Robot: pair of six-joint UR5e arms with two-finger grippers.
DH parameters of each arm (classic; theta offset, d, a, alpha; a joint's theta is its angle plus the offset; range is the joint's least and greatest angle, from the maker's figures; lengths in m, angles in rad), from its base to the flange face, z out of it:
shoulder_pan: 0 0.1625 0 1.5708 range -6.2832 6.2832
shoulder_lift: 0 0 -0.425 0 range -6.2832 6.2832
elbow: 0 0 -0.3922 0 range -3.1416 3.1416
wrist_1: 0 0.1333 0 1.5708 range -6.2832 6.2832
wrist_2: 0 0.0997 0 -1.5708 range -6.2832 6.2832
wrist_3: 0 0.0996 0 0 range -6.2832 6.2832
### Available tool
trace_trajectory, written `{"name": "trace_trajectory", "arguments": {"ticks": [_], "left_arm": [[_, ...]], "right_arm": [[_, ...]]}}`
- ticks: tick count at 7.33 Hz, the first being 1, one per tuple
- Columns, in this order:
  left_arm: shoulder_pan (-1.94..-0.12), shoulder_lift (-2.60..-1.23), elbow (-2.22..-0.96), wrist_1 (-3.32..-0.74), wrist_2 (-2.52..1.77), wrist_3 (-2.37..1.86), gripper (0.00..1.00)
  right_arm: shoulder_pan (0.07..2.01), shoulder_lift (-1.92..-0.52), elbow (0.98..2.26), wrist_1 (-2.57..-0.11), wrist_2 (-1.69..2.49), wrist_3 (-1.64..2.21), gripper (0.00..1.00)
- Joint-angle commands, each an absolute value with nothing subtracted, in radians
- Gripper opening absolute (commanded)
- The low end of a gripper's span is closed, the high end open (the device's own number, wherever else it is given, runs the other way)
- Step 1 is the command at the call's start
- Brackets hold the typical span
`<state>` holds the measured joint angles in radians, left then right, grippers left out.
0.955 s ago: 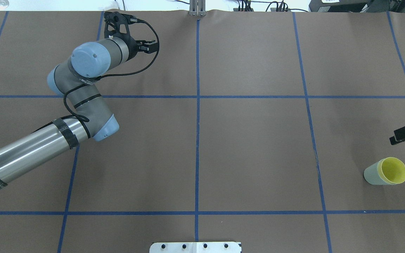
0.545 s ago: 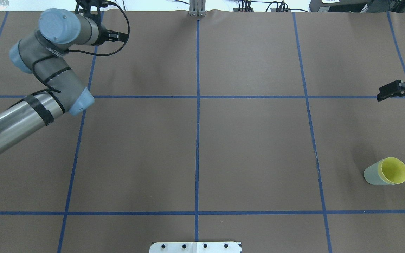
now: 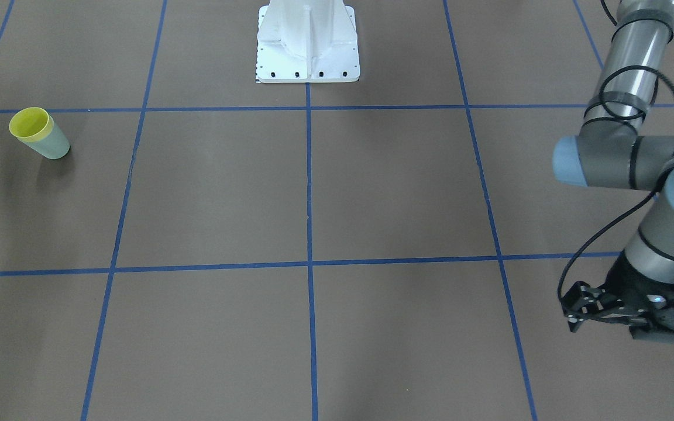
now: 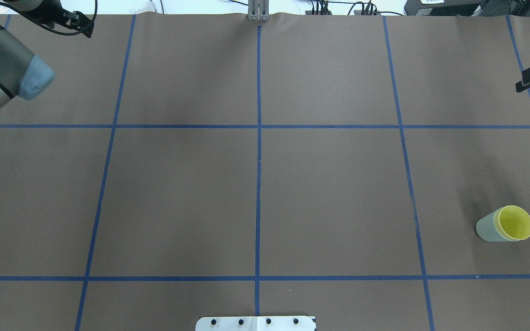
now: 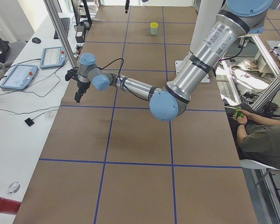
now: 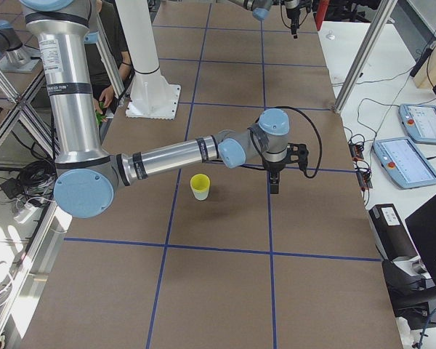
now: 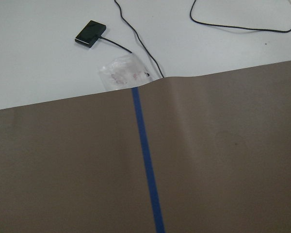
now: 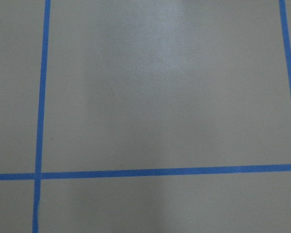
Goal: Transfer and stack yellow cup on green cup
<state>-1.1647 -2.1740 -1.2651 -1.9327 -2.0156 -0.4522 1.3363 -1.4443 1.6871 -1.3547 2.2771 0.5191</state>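
Note:
The yellow cup (image 4: 517,224) sits nested inside the green cup (image 4: 485,229); the pair stands upright near the table's right edge, with nothing touching it. It also shows in the front view, yellow cup (image 3: 30,123) in green cup (image 3: 54,148), and in the right side view (image 6: 200,187). My right gripper (image 4: 522,84) hangs at the right edge, well beyond the cups and apart from them. My left gripper (image 4: 83,25) is at the far left corner, over the table's far edge (image 5: 77,96). Neither gripper holds anything. Their jaws stand wide open.
Brown table paper carries a blue tape grid (image 4: 258,126). The white robot base (image 3: 308,44) stands at the near middle. A metal post (image 4: 258,11) is at the far edge. Beyond it lie cables and a small black box (image 7: 89,33) on a white desk.
My left arm has swung back from the far middle-left to the far left corner. My right gripper has moved away from the cups toward the far side. The cups have not moved.

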Motion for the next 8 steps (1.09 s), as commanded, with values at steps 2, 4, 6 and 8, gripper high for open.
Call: {"name": "trace_trajectory", "arguments": {"ticks": [2, 4, 6, 8], "left_arm": [[-1.381, -2.123, -1.324, -1.616, -2.321, -0.109, 1.0], [-1.487, -1.977, -1.336, -1.571, -2.417, 0.185, 1.0], [-1.549, -1.884, -1.335, -1.572, -2.384, 0.294, 1.0], [-1.555, -1.754, -1.379, -1.585, -2.382, 0.231, 1.0]], "right_arm": [[1.385, -1.439, 1.599, -1.356, 2.308, 0.446, 1.0], [1.419, -1.439, 1.575, -1.367, 2.325, 0.431, 1.0], [1.457, -1.413, 1.577, -1.442, 2.33, 0.399, 1.0], [1.482, -1.41, 1.578, -1.495, 2.335, 0.306, 1.0]]}}
